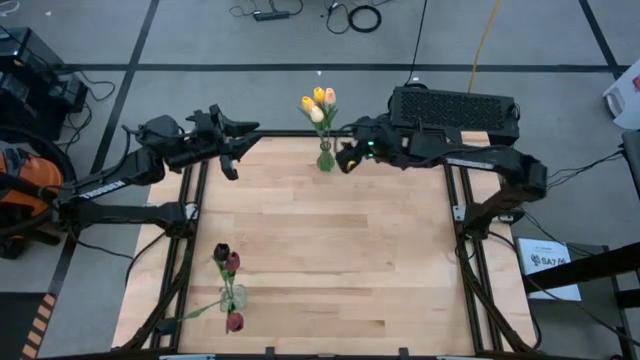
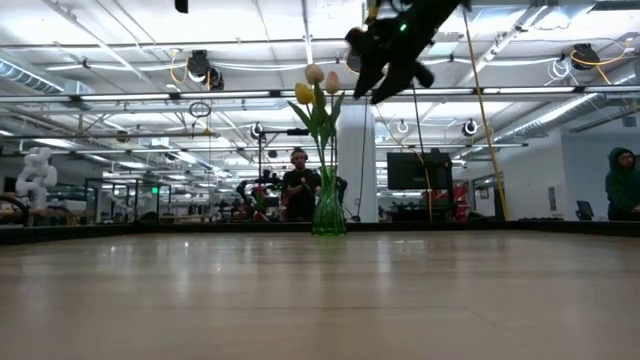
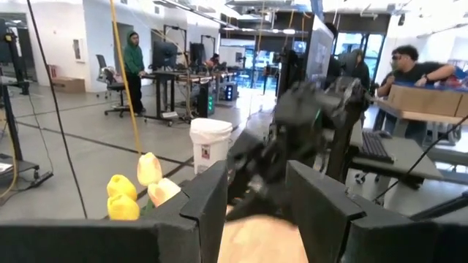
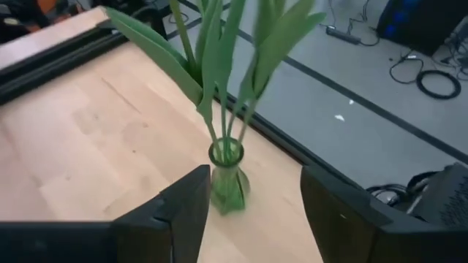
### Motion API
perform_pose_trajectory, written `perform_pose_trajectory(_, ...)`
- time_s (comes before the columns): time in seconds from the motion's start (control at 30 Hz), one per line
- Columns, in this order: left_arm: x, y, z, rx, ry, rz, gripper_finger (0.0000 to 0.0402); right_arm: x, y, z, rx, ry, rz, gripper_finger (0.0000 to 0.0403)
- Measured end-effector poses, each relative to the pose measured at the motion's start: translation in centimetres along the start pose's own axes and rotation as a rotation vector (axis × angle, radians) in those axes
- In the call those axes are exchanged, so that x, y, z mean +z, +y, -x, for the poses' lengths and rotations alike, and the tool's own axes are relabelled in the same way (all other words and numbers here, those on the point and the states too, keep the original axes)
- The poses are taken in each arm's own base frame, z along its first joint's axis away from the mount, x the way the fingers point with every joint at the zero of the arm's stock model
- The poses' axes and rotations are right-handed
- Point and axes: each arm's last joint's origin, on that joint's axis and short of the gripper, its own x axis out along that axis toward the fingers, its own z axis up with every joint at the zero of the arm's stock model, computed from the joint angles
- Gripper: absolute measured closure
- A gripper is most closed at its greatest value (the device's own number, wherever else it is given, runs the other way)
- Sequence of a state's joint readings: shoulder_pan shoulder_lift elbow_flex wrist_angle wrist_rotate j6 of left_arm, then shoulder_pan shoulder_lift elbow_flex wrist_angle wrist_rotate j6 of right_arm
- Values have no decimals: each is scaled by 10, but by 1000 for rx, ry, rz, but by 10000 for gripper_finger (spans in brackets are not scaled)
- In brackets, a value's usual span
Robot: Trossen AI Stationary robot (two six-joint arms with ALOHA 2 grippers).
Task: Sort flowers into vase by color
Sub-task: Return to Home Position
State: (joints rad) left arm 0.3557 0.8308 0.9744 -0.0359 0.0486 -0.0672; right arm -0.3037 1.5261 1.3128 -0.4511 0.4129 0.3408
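A green glass vase (image 1: 325, 158) stands near the table's far edge and holds yellow and peach-pink tulips (image 1: 318, 105) upright by their stems; it also shows in the low view (image 2: 328, 215) and the right wrist view (image 4: 228, 183). A clear vase (image 1: 232, 297) near the near-left corner holds dark red and near-black tulips (image 1: 227, 258); one dark red head (image 1: 234, 322) droops toward the near edge. My right gripper (image 1: 345, 147) (image 4: 256, 197) hovers open just right of the green vase, raised above the table (image 2: 385, 60). My left gripper (image 1: 240, 148) (image 3: 256, 193) hangs open to that vase's left.
Bare wooden tabletop (image 1: 340, 240) lies between the two vases. Black frame rails (image 1: 190, 220) run along the left and right sides. A black box (image 1: 455, 108) sits behind the right arm at the far edge. People (image 2: 298, 185) stand in the room beyond the table.
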Motion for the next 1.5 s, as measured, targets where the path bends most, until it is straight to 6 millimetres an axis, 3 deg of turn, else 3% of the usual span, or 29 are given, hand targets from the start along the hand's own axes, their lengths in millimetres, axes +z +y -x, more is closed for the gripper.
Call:
perform_pose_trajectory(0.27,-8,-3,19,-23,86,-124,254,7,-23,73,70,-2,-40,199)
perform_pose_trajectory(0.43,-55,-12,28,-99,147,-114,254,4,-30,94,76,8,-52,199)
perform_pose_trajectory(0.53,-87,-16,32,-137,115,-39,254,4,-30,95,78,10,-50,199)
perform_pose_trajectory(0.67,-113,-14,44,-141,9,-11,254,3,-28,90,78,25,-44,199)
perform_pose_trajectory(0.83,-149,-12,58,-160,105,33,254,0,-22,82,76,50,-28,199)
perform_pose_trajectory(1.13,-202,-26,74,-373,198,149,254,-5,-8,83,117,58,4,199)
perform_pose_trajectory(1.23,-209,-33,79,-429,134,181,254,-7,-6,87,129,66,19,199)
perform_pose_trajectory(1.37,-215,-35,84,-367,93,155,254,-12,-4,90,127,98,40,199)
perform_pose_trajectory(1.5,-210,-35,88,-365,44,152,254,-17,-3,92,116,140,2,199)
